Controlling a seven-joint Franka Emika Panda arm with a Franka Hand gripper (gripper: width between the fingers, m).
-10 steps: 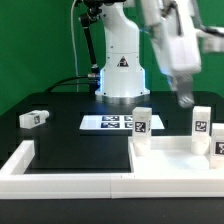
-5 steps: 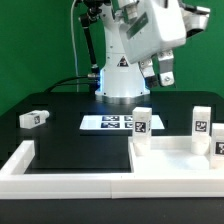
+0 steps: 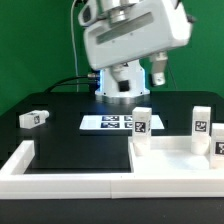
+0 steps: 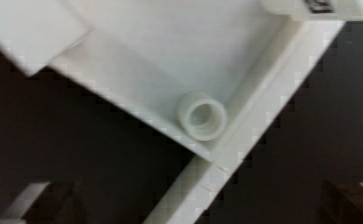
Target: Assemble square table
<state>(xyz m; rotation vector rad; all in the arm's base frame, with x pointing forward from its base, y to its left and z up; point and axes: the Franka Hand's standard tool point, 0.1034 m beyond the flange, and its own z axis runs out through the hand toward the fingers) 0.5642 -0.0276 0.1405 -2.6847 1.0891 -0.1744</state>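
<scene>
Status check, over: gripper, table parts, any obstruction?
Gripper open, empty, up high. Tabletop lies in wall corner, pocket empty. Upright legs stand by it.

No words or numbers here for you to read.
You will find only black-and-white square tags, patterns rather than letters: on the marker board [image 3: 108,122], on the first leg block [image 3: 141,122] just beside it, the second leg block [image 3: 202,122] toward the exterior view's right, and the third leg block [image 3: 34,118] at its left.
</scene>
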